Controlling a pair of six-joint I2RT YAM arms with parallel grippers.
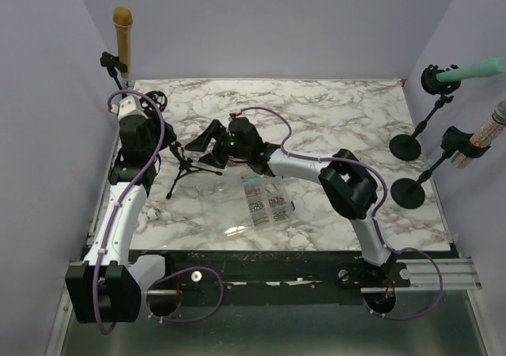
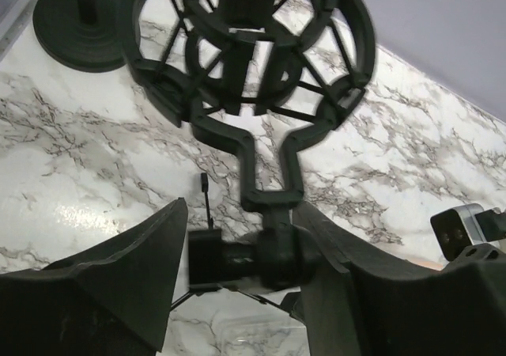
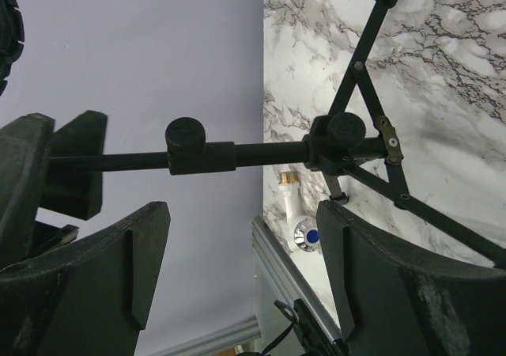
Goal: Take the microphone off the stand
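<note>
The black tripod stand (image 1: 186,166) stands left of centre, its pole (image 3: 237,154) rising to an empty round shock mount (image 2: 245,47). My left gripper (image 2: 241,245) is half open around the stand's swivel joint (image 2: 277,253) just below the mount; it also shows in the top view (image 1: 150,117). My right gripper (image 3: 243,237) is open and empty, its fingers (image 1: 202,138) beside the pole, which crosses just past the fingertips. A small white pipe valve with a brass end and a blue-centred knob lies on the table near the left edge (image 1: 152,211).
A clear plastic packet (image 1: 265,206) lies in front of the tripod. Two round-based stands (image 1: 405,146) at the right hold a green microphone (image 1: 474,70) and a glittery one (image 1: 490,130). A tan microphone (image 1: 122,32) stands at the back left, its base (image 2: 75,24) near the mount.
</note>
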